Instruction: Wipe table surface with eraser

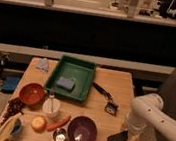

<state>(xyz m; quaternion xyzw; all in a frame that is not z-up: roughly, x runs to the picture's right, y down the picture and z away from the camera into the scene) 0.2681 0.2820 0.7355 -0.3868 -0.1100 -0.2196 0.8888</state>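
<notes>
Single camera, set high, looking down and forward over the whole light tan wooden rectangular tabletop [122, 86], middling distance, gripper [127, 133] at tabletop's 4 o'clock.

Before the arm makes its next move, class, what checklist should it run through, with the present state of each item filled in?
1. Eraser is at the claw, near the front right corner: ok.
2. Claw is low, at the eraser: ok.
3. Claw's hold on the eraser: cannot tell.
4. Leftward path: purple bowl sits close beside the eraser: not ok.
5. Brush lies behind the eraser, apart from it: ok.
</notes>
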